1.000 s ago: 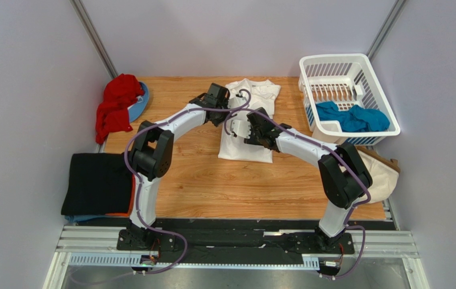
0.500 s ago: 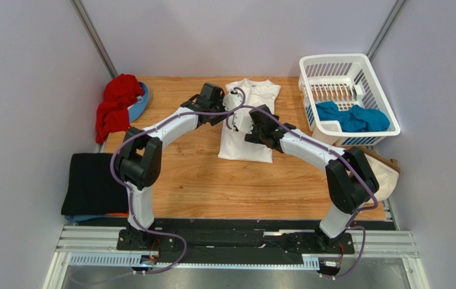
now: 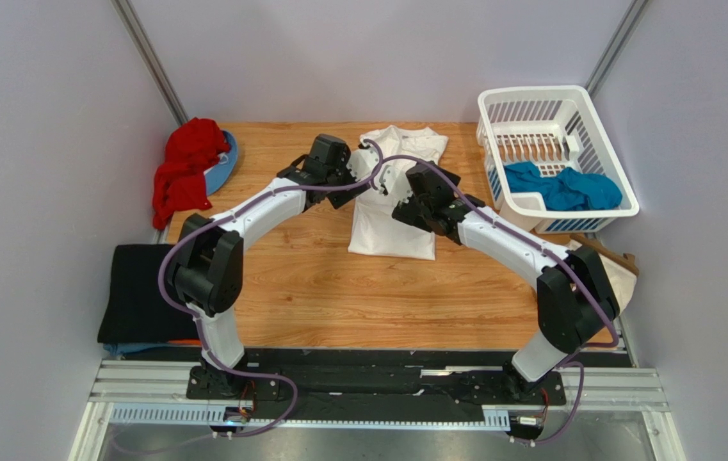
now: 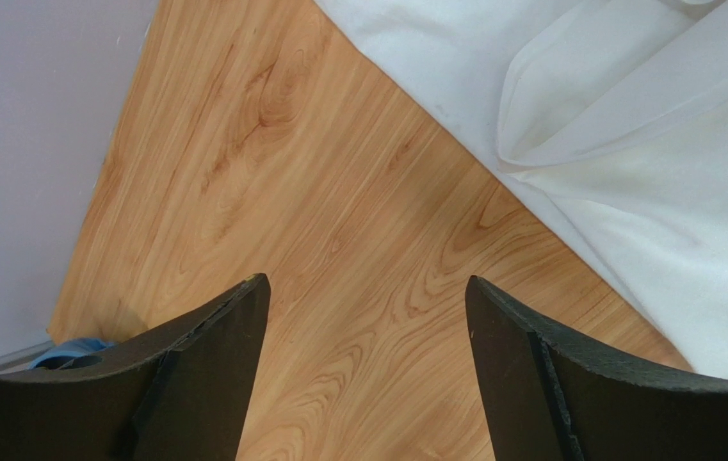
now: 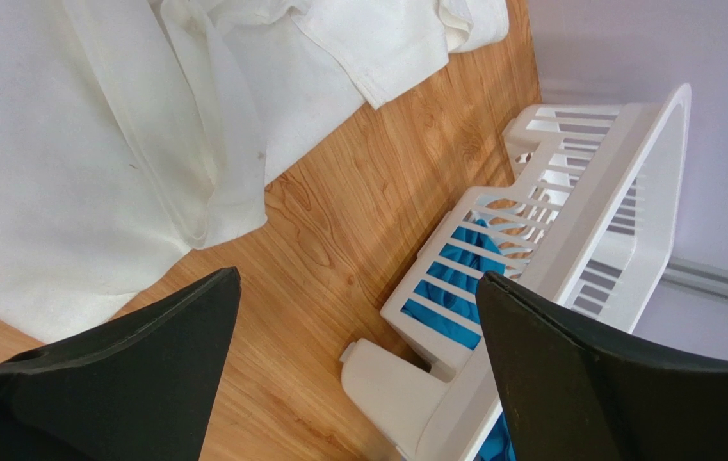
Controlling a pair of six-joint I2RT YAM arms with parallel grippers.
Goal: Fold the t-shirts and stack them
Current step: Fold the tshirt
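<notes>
A white t-shirt (image 3: pixel 392 226) lies partly folded on the wooden table, collar towards the back; it also shows in the wrist views (image 4: pixel 646 192) (image 5: pixel 69 144). My left gripper (image 3: pixel 343 187) (image 4: pixel 368 283) hovers open over bare wood just left of it, holding nothing. My right gripper (image 3: pixel 414 187) (image 5: pixel 358 279) is open and empty above the shirt's right edge, towards the basket. A teal t-shirt (image 3: pixel 560 187) (image 5: pixel 454 279) lies crumpled in the basket. A folded black t-shirt (image 3: pixel 151 288) sits at the left with an orange edge (image 3: pixel 211 312) under it.
The white plastic basket (image 3: pixel 531 96) (image 5: pixel 618 192) stands at the back right. A red cloth (image 3: pixel 185 168) lies on a blue object (image 3: pixel 230 158) at the back left. A cream bag (image 3: pixel 613 279) hangs off the table's right edge.
Both grippers have opened wide and let go of the white t-shirt. The left one drew away to the left, the right one to the right.
</notes>
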